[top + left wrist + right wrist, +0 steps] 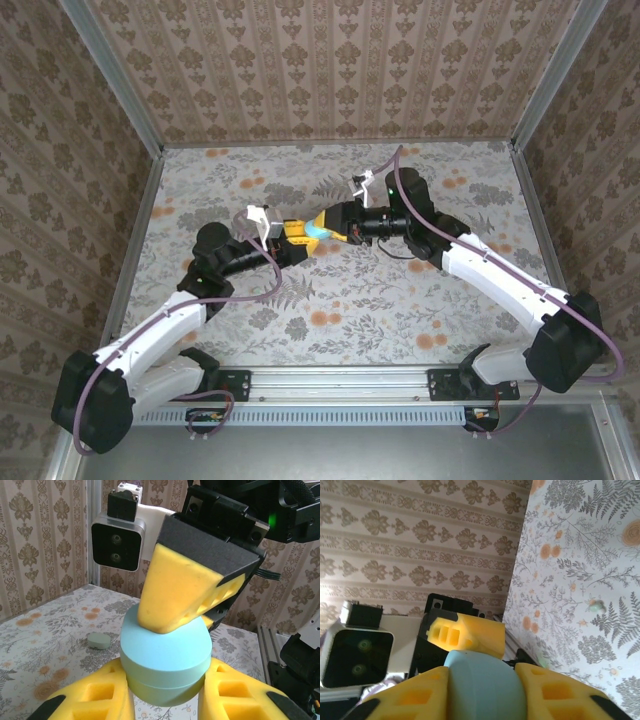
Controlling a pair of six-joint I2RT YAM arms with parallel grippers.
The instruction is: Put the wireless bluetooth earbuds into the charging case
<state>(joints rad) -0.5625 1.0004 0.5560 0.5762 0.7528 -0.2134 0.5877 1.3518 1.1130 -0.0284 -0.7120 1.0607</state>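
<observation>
As left gripper (167,700) and right gripper (485,695) pinch charging case (165,652) | its inside hidden

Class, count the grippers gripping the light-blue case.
2. The left gripper holds the charging case between its fingers, low in the left wrist view. The right gripper grips it from the opposite side, over its lid.

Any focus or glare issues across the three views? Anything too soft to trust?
Top external: even light and sharp, but the charging case is tiny. Left wrist: the case is crisp with no glare, while the loose earbud behind it is slightly soft. Right wrist: the case sits very close and is blurred, the wall is washed out at the left edge, and the earbud is an unfocused speck.
</observation>
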